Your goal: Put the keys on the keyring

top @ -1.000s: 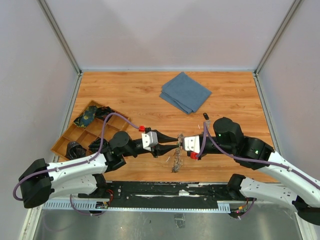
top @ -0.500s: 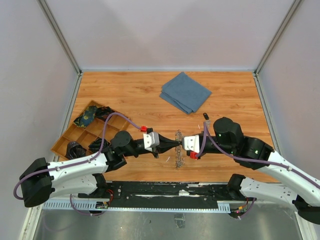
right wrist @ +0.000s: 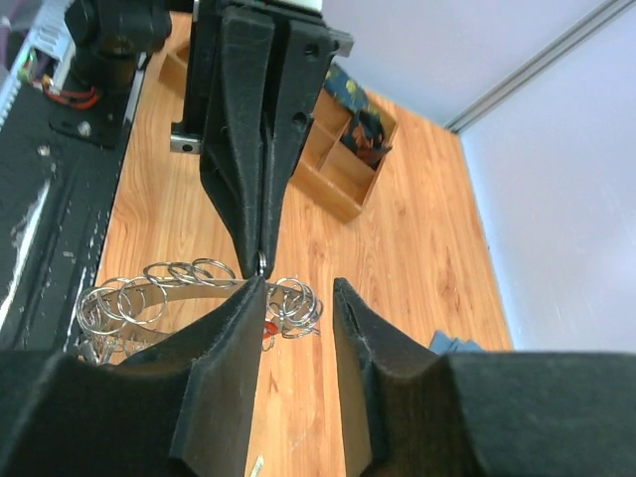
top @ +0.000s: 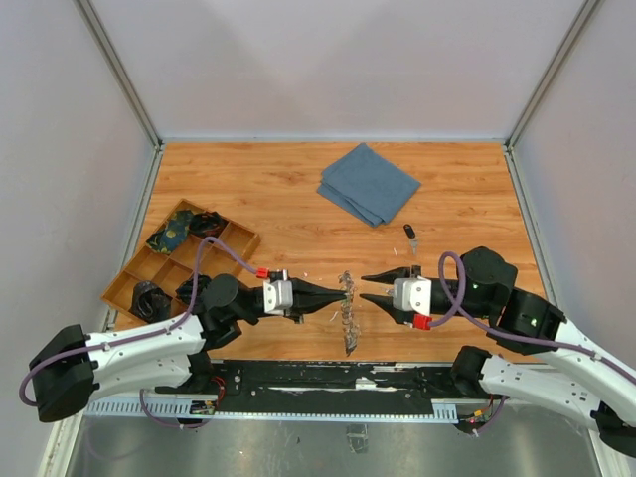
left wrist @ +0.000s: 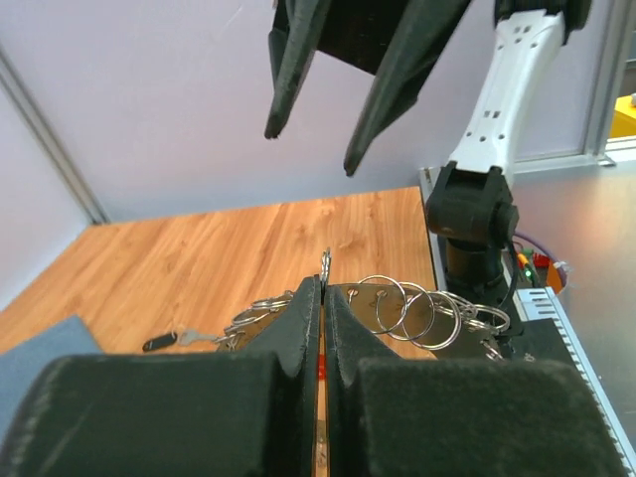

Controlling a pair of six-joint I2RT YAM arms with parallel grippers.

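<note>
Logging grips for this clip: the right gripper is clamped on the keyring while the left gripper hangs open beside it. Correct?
Not quite, the sides are swapped. The left wrist view shows the left gripper shut on the keyring, and the top view shows the right gripper open and apart from it.

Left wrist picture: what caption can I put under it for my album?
Left gripper pinching the keyring above the wooden table, right gripper open opposite.

Shiny silvery metal keyring (top: 347,310), matt blue cloth (top: 369,183), glossy wood-grain table (top: 268,189).
</note>
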